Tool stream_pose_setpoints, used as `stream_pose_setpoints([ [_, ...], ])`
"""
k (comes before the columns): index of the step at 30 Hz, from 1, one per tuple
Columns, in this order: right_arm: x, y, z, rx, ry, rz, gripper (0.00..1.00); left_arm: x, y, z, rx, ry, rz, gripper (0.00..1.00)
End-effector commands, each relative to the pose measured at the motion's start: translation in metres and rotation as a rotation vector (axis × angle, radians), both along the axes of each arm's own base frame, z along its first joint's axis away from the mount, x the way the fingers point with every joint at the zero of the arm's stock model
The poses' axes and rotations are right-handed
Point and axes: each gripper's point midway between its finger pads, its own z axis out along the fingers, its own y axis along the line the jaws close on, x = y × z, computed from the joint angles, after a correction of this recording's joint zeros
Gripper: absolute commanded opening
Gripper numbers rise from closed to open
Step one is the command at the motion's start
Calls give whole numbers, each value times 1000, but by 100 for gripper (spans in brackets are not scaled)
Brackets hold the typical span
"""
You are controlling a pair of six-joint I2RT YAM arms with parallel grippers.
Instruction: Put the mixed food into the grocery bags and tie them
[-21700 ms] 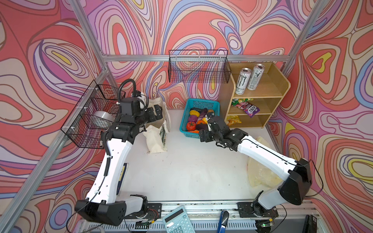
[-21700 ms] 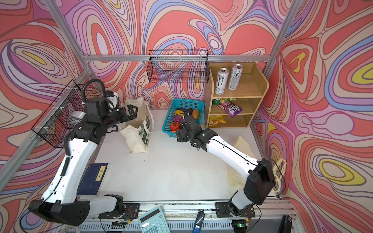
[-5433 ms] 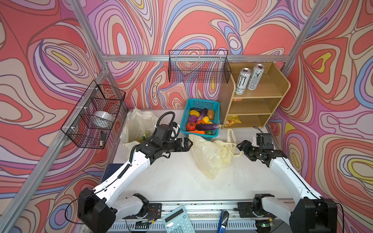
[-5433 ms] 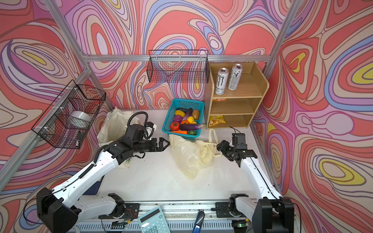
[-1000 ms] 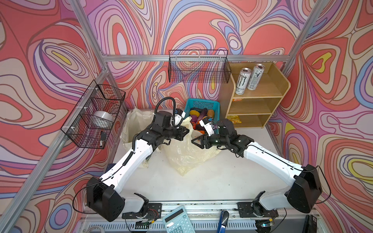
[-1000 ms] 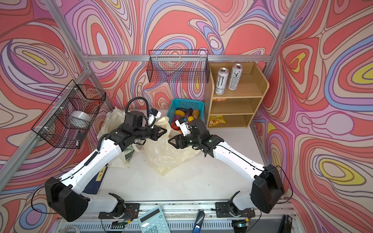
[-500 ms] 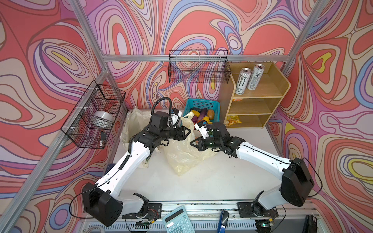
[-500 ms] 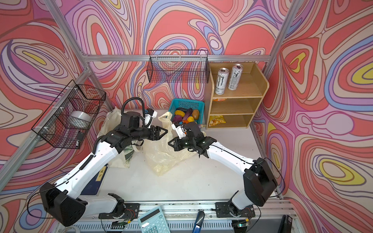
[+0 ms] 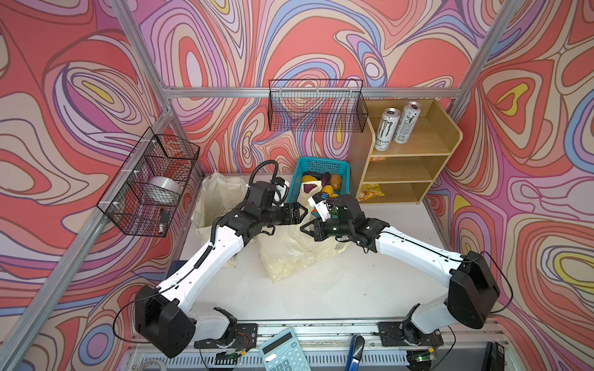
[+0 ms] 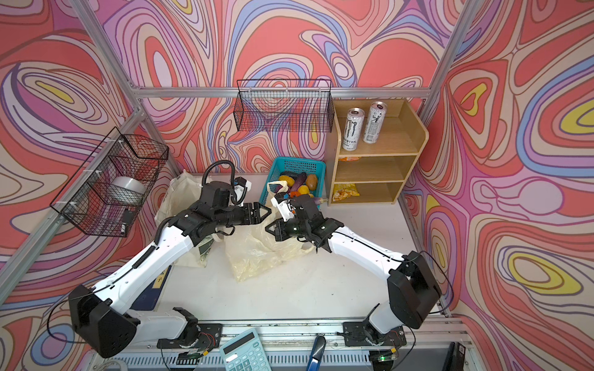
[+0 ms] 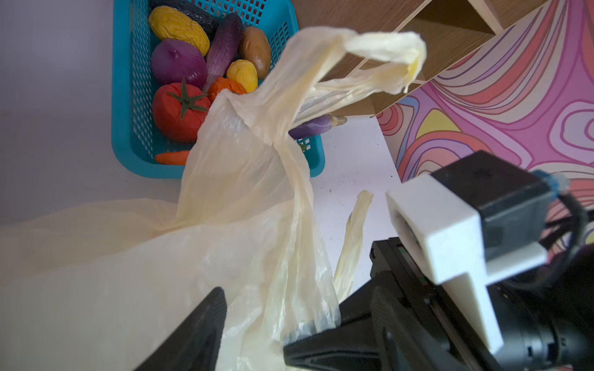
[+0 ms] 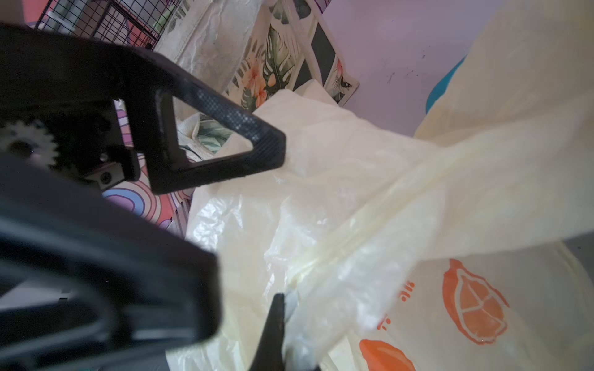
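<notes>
While both arms meet at frame centre, you see the left gripper [image 9: 303, 214] spread and the right gripper [image 9: 304, 228] pinching the plastic bag [image 9: 289, 253]; basket [image 9: 325, 165] close above, bare table [image 9: 321, 289] below.

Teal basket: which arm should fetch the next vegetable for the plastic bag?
Left, probably. The left pincer is open and sits beside the teal basket. The right pincer is shut on the plastic bag, so it should keep that grip.
</notes>
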Motion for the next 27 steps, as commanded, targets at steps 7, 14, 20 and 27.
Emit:
stream_pose_setpoints([
  [7, 1, 4, 3, 17, -22, -3, 0, 16, -16, -17, 72, 60, -10, 81],
  [14, 2, 3, -2, 4, -19, -10, 0, 14, -24, -44, 158, 135, -43, 55],
  [20, 1, 0, -4, -7, -15, -19, 15, 12, -29, -42, 143, 120, -84, 0],
  [27, -5, -26, 13, -52, -74, -84, 61, 14, -10, -17, 134, 0, -55, 0],
])
